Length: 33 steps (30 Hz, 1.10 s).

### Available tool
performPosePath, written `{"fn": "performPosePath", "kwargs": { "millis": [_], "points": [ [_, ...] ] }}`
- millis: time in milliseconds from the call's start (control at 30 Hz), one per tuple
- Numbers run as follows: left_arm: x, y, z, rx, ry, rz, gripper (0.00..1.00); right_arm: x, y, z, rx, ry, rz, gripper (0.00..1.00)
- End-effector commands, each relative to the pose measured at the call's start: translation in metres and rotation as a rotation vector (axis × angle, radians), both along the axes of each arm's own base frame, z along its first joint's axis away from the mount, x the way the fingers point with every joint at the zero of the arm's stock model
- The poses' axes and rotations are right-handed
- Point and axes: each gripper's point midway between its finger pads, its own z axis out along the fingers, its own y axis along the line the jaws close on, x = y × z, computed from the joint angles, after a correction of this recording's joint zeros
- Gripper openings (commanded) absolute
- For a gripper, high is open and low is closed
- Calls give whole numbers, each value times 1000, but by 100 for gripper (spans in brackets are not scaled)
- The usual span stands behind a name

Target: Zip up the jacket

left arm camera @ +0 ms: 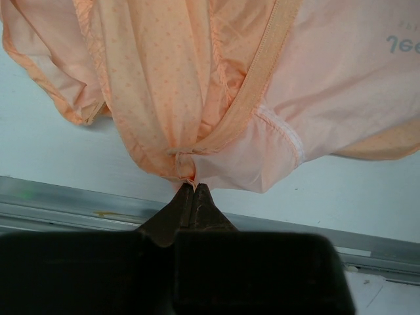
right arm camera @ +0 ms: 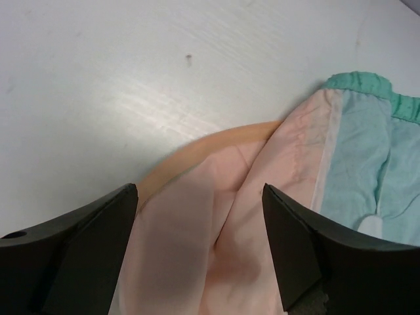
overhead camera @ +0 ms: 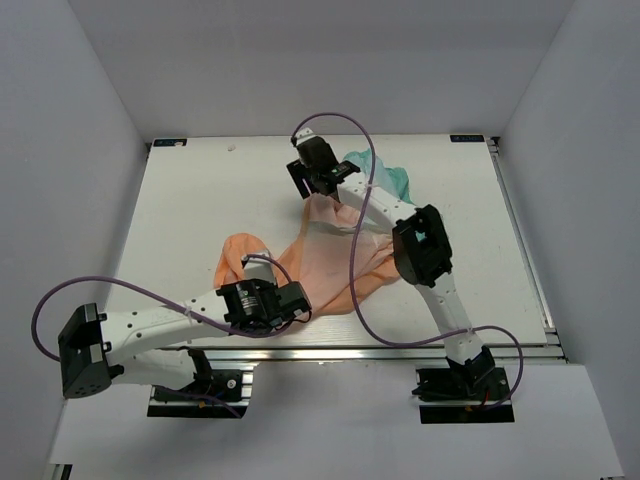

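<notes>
The jacket (overhead camera: 335, 255) lies crumpled on the white table, peach-orange toward the near side and teal-green (overhead camera: 390, 175) at the far end. My left gripper (left arm camera: 189, 186) is shut on a bunched corner of the peach fabric by the orange zipper tape (left arm camera: 259, 79), close to the table's near edge. My right gripper (right arm camera: 200, 197) hangs open above the pale pink fabric (right arm camera: 216, 243) at the jacket's far end, nothing between its fingers; a teal cuff or hem (right arm camera: 367, 82) lies to its right. In the top view the right gripper (overhead camera: 312, 182) sits over the far part of the jacket.
A metal rail (left arm camera: 65, 200) runs along the table's near edge just under my left gripper. White walls enclose the table on three sides. Purple cables (overhead camera: 355, 250) loop over both arms and across the jacket.
</notes>
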Motion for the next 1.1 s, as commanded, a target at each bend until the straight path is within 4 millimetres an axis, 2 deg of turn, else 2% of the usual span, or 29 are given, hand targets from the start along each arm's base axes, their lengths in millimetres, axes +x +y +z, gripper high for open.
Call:
{"fn": "performPosePath", "kwargs": {
  "millis": [0,33,67,100,233,333,367,433,467,533,567,667,767,933,1033,1067],
  "points": [
    [-1,0,6,-50,-1,9,0,19,-28,-4,-54,5,-217,83],
    [-1,0,6,-52,0,10,0,18,-28,-11,-64,15,-219,84],
    [-1,1,6,-57,0,12,0,14,-32,-27,-85,38,-217,84],
    [-1,2,8,-61,-2,11,0,13,-34,-31,-89,37,-220,85],
    [-1,4,9,-58,-3,17,0,15,-25,-40,-36,41,-226,86],
    [-1,4,8,-46,3,17,0,17,-12,-42,20,65,-203,80],
    [-1,4,8,-44,4,17,0,16,-7,-41,38,70,-187,74],
    [-2,5,8,-40,6,19,0,12,1,-43,74,95,-152,51],
    [-2,5,7,-39,7,21,0,10,11,-38,112,101,-115,40],
    [-2,5,7,-45,6,20,0,6,18,-36,147,117,-83,44],
    [-2,5,6,-43,8,21,0,3,25,-32,187,134,-62,57],
    [-3,6,8,-46,9,25,0,3,30,-28,226,138,-79,68],
    [-4,9,9,-39,12,31,0,7,23,-35,203,130,-114,70],
    [-4,12,12,-37,4,37,0,8,12,-54,142,134,-155,69],
    [-1,11,17,-46,-9,38,0,16,-2,-61,90,103,-223,57],
    [-1,11,18,-46,-14,38,0,18,-9,-64,64,94,-250,50]
  ]
}}
